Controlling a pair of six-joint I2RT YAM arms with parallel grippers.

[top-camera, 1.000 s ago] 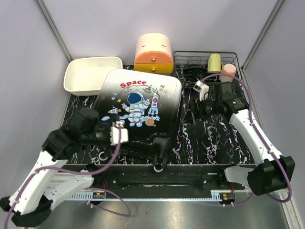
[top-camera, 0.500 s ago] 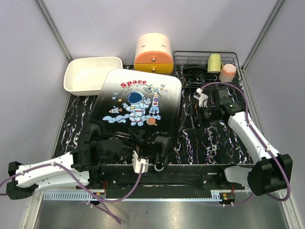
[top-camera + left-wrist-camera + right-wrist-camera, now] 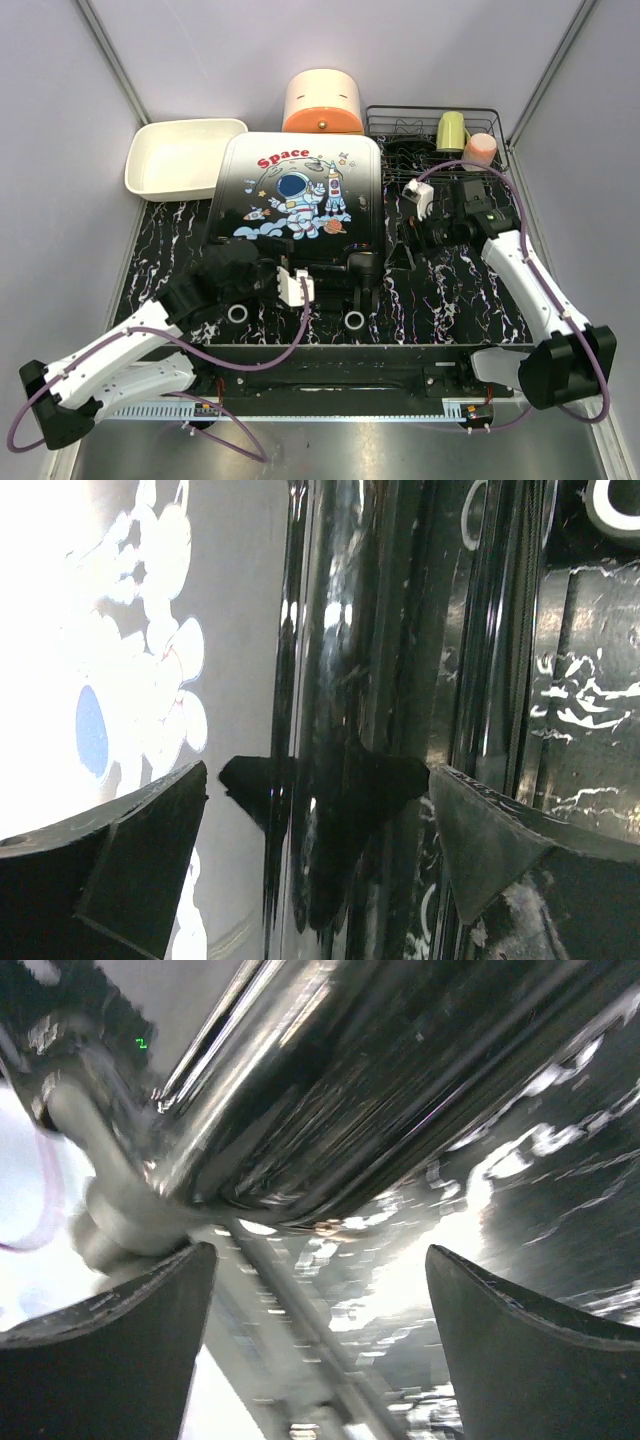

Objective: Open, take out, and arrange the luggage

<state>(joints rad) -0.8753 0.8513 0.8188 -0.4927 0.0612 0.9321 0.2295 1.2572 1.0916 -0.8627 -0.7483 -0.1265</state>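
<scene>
**Luggage.** The luggage lies flat and closed at the middle of the table, printed shell upward. The red "Space" lettering is toward the far side. Two wheels at its near end point toward the arm bases. Its far left corner is just beside the tray, and its far edge is close to the box. The rack stands at its far right, with a green cup and a pink cup inside.

**Left gripper.** The left gripper is positioned at the near end of the luggage, between the two wheels in the top view. The fingers are spread wide. In the wrist view, one finger is seen over the printed shell and the other over the marbled table surface. The glossy black edge of the luggage runs between them. Nothing is clamped.

**Right gripper.** The right gripper is located at the right side of the luggage, in front of the rack. Its fingers are likewise set wide apart, and nothing is pinched between them. The wrist view is blurred; only a shiny dark surface and a pale strip can be made out. Contact with the luggage cannot be determined.
</scene>
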